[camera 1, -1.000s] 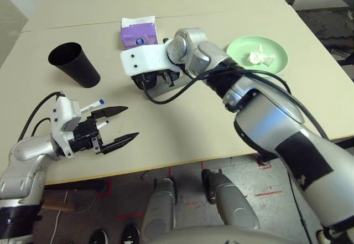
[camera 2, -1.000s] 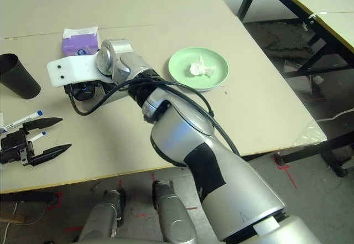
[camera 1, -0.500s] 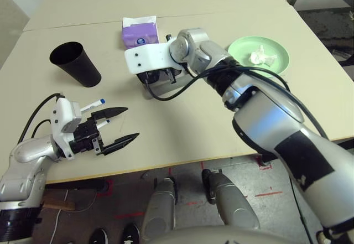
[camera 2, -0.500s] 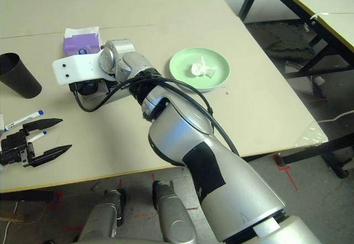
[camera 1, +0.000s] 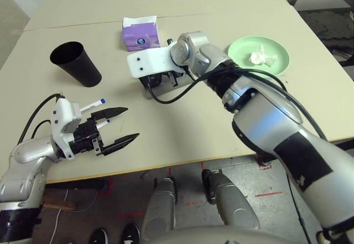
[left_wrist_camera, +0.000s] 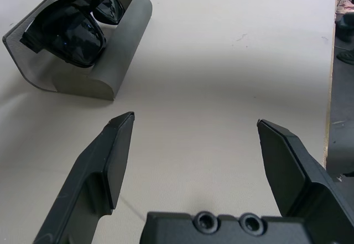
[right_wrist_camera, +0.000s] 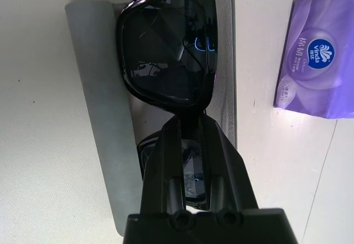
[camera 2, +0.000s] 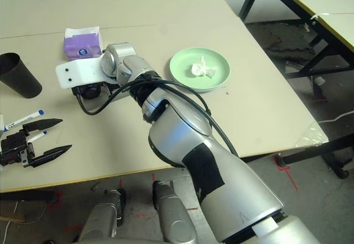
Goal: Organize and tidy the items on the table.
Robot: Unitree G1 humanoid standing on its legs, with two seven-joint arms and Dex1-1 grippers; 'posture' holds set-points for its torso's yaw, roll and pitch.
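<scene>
My right gripper (right_wrist_camera: pixel 188 123) is shut on the bridge of the black sunglasses (right_wrist_camera: pixel 166 45), holding them just over the open grey glasses case (right_wrist_camera: pixel 99 117) at mid-table. In the left wrist view the sunglasses (left_wrist_camera: pixel 66 31) sit in the case (left_wrist_camera: pixel 113 61). Near the front left edge my left gripper (camera 1: pixel 124 125) stands open with nothing between its fingers. A blue-capped white marker (camera 1: pixel 93 105) lies just behind it, and a second marker's tip (camera 1: pixel 104 122) shows beside its fingers. The black cup (camera 1: pixel 76 64) stands at the left. A crumpled white tissue (camera 1: pixel 261 56) lies on the green plate (camera 1: pixel 238 50).
A purple tissue pack (camera 1: pixel 139 34) lies just behind the case. The table (camera 1: pixel 182 128) has a seam line across the back. Its right edge drops to the floor, where another table's black legs stand.
My right wrist has shifted slightly to the right over the case with the sunglasses still gripped. The left arm has not moved.
</scene>
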